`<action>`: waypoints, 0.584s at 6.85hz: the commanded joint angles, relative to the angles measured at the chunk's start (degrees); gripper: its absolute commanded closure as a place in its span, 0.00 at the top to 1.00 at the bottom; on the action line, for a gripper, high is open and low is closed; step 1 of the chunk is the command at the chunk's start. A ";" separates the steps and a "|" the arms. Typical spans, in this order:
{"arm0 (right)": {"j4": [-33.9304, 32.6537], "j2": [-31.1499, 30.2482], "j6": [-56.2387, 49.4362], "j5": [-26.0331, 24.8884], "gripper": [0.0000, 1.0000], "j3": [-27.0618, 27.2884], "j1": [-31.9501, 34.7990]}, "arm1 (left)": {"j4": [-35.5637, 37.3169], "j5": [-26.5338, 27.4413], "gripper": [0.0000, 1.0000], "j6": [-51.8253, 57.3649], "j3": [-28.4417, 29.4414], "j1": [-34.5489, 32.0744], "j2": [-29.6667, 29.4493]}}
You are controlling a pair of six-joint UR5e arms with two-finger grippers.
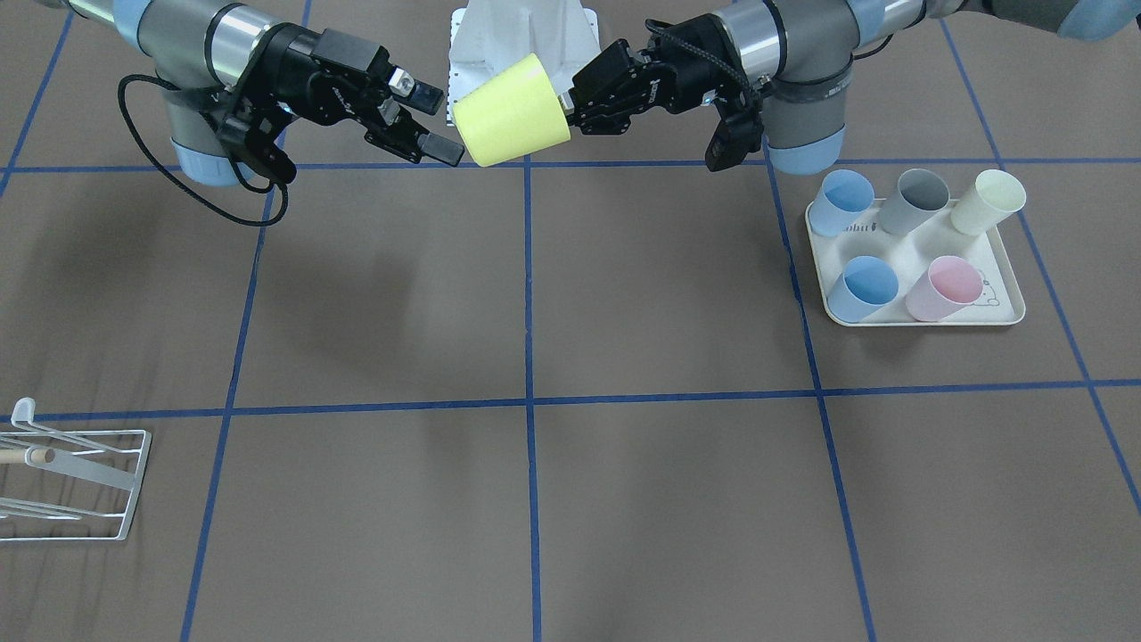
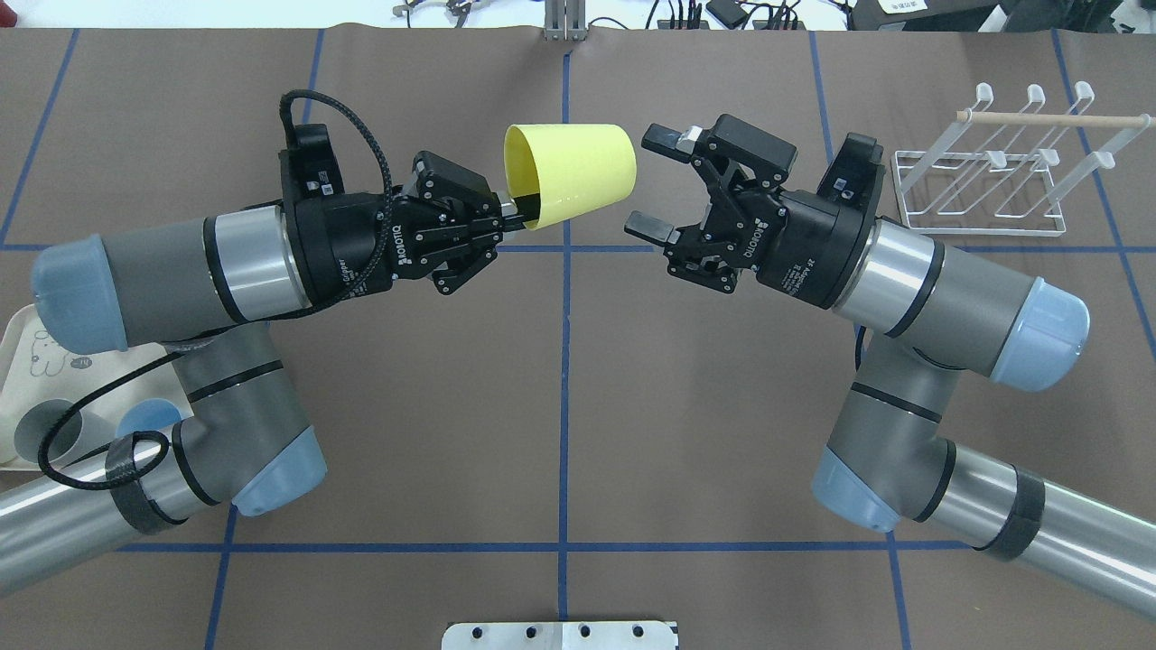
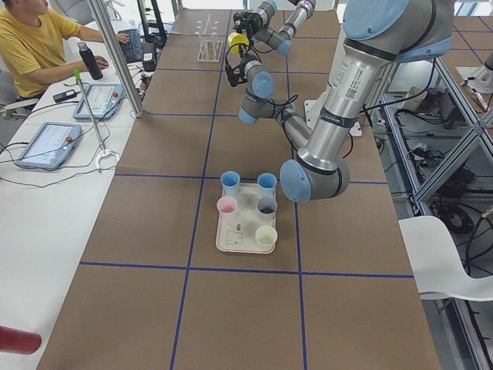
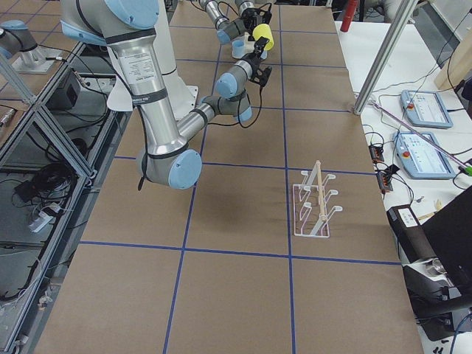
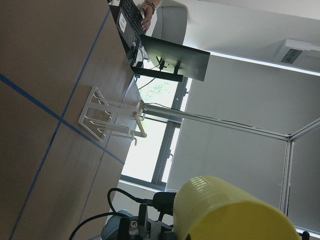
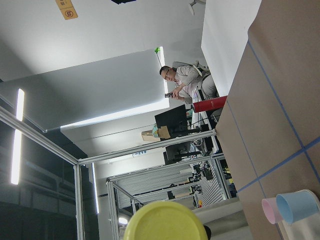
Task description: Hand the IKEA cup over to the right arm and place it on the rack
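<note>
Hand-over, mid-step. My left gripper (image 2: 519, 212) is clamped on the rim of the yellow cup (image 2: 578, 176), one finger inside the mouth and the other outside the wall. The cup lies on its side in the air above the table (image 2: 452, 406), mouth toward my left wrist, closed bottom toward my right. My right gripper (image 2: 655, 182) faces that bottom with its jaws spread wide, one fingertip to either side of it and just beside it. Whether a pad touches the wall I cannot tell, but the jaws have not closed on anything. Further out, on my left side, the tray (image 1: 1007, 312) holds five other cups (image 1: 918, 201), standing apart from one another. Furthest out, on my right side, the rack (image 2: 980, 230) sits on the table, well apart from both grippers, and the yellow cup is not on it. Progress, as I judge it: pick-up and presentation are done, with the transfer itself about to happen. Remaining: close my right fingers on the cup, release my left, back the left arm off, carry the cup across to the rack and set it on a prong.
</note>
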 commanded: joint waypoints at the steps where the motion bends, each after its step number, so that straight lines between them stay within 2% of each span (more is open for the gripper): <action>1: -0.23 0.30 -0.08 -1.86 0.99 -0.11 -0.81 | 0.09 0.10 0.00 0.05 1.35 0.35 -1.70; 4: -0.23 1.09 0.00 -2.13 0.99 -0.20 -1.08 | 0.09 0.10 0.00 0.05 2.76 0.43 -2.77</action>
